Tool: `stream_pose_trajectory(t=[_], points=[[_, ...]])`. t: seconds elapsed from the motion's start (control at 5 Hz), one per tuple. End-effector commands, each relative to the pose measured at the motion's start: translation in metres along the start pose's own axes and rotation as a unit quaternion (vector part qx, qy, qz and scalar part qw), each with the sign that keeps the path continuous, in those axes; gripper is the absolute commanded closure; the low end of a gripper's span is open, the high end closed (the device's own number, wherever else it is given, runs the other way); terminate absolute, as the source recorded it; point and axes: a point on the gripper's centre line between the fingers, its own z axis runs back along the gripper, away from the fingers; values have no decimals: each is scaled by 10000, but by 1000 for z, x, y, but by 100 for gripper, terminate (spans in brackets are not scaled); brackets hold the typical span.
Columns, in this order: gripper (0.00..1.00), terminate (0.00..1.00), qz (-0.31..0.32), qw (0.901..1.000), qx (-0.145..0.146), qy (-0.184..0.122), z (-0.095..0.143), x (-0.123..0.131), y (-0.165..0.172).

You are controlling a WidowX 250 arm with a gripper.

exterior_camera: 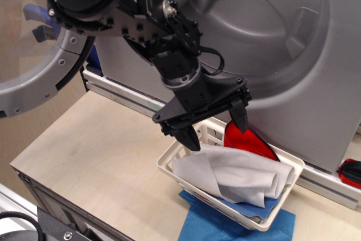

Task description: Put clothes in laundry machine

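Far left, the grey-ringed clear round door (34, 77) is hanging swung wide, leaving the drum mouth free for loading. Right of it, the black robot arm (113, 4) is reaching down and to the right, with its black two-finger gripper (217, 125) hovering at the far-left rim of the small white slatted plastic basket (186, 176). The jaws are standing spread apart with nothing between them; the left fingertip (189, 139) is sitting just beside the top edge of the pale grey-white felt-like sheet (231, 176), which is lying crumpled on top of the basket, so it looks like the first pick. The bright red cloth with dark edging (251, 139) is propped at the basket's far side, under the right finger. A blue cloth (214, 224) is lying flat under the basket, near edge, sticking out on the light wooden tabletop (96, 156). Behind and above, the large grey washer front (316, 111) with its ribbed round drum (248, 15) is standing empty as far as visible. Far right, another red dark-edged piece (351, 172) is resting at the washer's base. No clothes are in the machine yet; judging by the pose, the grasp on the sheet is next.
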Motion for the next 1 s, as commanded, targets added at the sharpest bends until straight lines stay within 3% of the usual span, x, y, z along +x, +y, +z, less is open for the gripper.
stream_pose_trajectory(t=[0.0,0.4,0.6,0.8], points=[[0,0,1217,9925,-31,132,-6,13,-18],[0,0,1373,9885,541,317,-29,8,-21],[0,0,1411,9870,693,342,-42,7,-21],[0,0,1402,9838,1075,311,-57,7,-16]])
